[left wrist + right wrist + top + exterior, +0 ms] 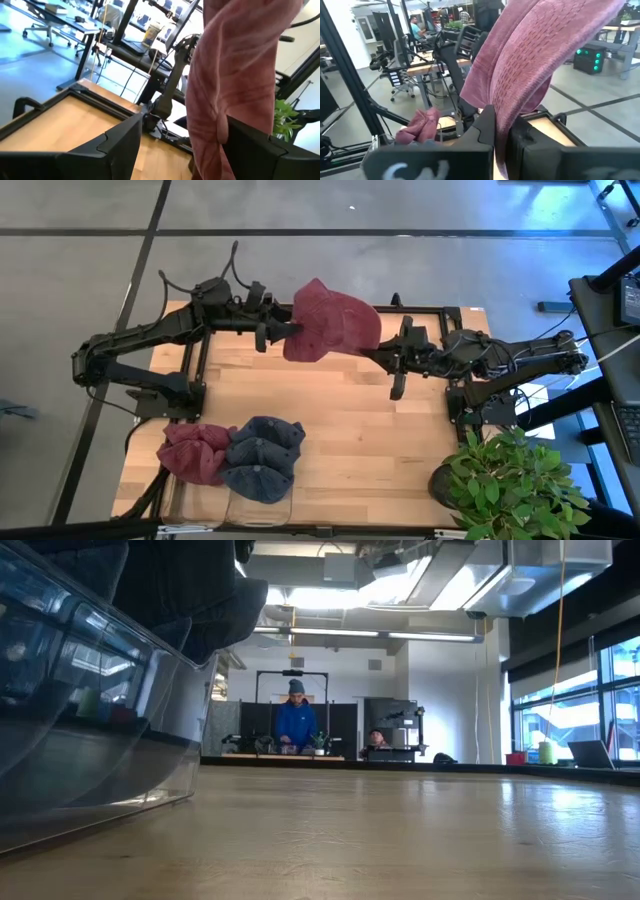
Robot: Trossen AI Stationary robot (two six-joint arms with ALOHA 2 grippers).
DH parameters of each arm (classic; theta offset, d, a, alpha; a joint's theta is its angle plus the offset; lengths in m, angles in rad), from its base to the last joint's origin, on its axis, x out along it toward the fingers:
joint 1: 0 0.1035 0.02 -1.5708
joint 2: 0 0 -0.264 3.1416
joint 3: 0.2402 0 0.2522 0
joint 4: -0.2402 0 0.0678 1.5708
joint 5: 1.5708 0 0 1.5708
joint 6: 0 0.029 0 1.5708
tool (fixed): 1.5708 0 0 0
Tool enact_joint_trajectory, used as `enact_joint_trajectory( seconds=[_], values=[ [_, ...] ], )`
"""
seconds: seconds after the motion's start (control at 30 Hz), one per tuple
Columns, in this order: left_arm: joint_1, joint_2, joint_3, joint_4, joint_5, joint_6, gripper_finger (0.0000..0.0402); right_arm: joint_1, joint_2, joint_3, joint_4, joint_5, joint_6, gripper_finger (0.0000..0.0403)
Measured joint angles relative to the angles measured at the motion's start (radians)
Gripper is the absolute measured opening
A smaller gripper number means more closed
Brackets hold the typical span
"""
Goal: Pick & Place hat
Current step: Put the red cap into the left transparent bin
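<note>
Right pincer [501, 131], crumpled maroon hat [333, 320]

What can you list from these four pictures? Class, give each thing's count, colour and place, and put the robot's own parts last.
Held hat: one, dark red, lifted above the far part of the table between the two arms.
Hats in the container: two red and three blue, piled at the near left corner.
Container: one, clear plastic, near left corner, holding those hats.
Table: one, light wood with a black frame.
Plant: one, green, at the near right corner.
People: two, far back in the room, one in a blue top.
Left gripper: one, black, at the hat's left edge.
Right gripper: one, black, fingers shut on the hat's right edge.
</note>
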Motion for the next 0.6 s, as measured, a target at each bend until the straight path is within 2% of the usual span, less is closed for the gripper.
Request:
enact_joint_trajectory(
  seconds=[0.17, 0.27, 0.6],
  values=[
    [0.000, 0.000, 0.000, 0.050, 0.012, -0.008, 0.0249, 0.000, 0.002, 0.000, -0.001, -0.001, -0.001, 0.0015],
    [0.000, 0.000, 0.000, 0.065, 0.036, -0.022, 0.0234, 0.000, 0.008, 0.000, -0.003, 0.004, -0.014, 0.0015],
    [0.000, 0.000, 0.000, 0.061, 0.056, -0.041, 0.0125, -0.005, 0.010, -0.001, 0.014, 0.006, -0.024, 0.0015]
  ],
)
